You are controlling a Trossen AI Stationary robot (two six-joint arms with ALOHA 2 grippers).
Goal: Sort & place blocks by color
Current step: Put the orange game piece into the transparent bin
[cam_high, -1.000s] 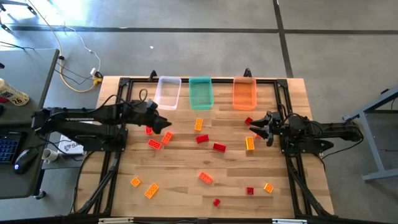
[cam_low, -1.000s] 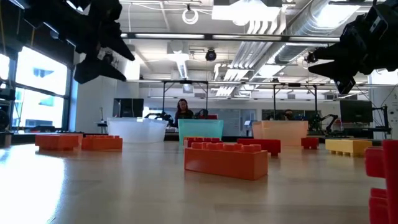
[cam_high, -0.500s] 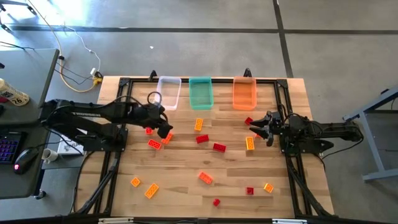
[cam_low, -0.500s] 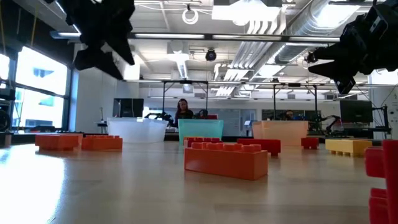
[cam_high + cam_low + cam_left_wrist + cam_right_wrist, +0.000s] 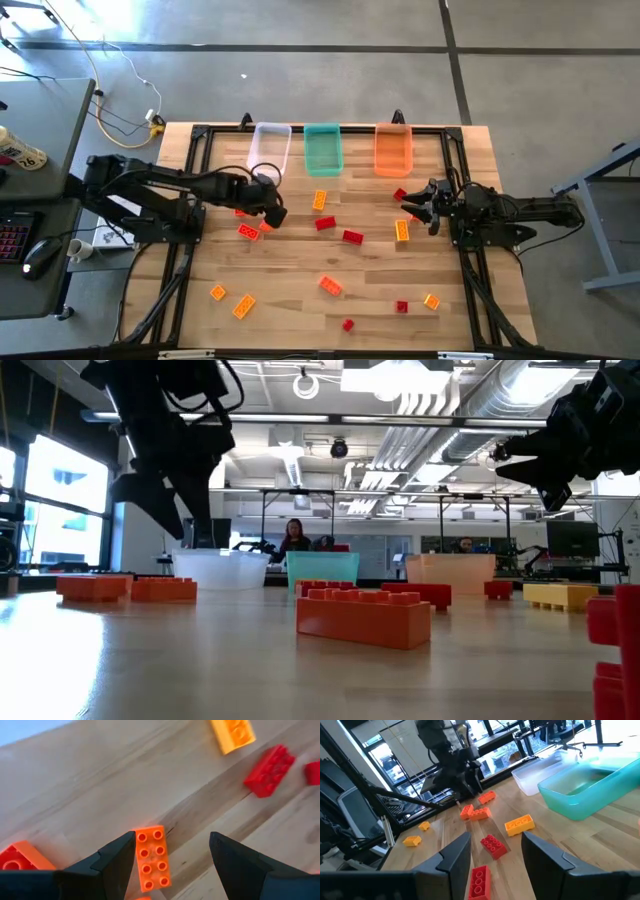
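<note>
Orange block point(image 5: 152, 857) lies beneath the open left gripper point(image 5: 172, 852).

My left arm reaches in from the left edge of the overhead frame, elbow bent, forearm running rightward to just left of centre. My left gripper point(image 5: 270, 213) points down at the tabletop, its fingers point(image 5: 117, 857) spread wide apart with nothing between them. My right arm enters from the right edge and lies almost level across the frame. My right gripper point(image 5: 418, 207) hangs raised, right of centre, jaws parted and empty, facing leftward.
</note>
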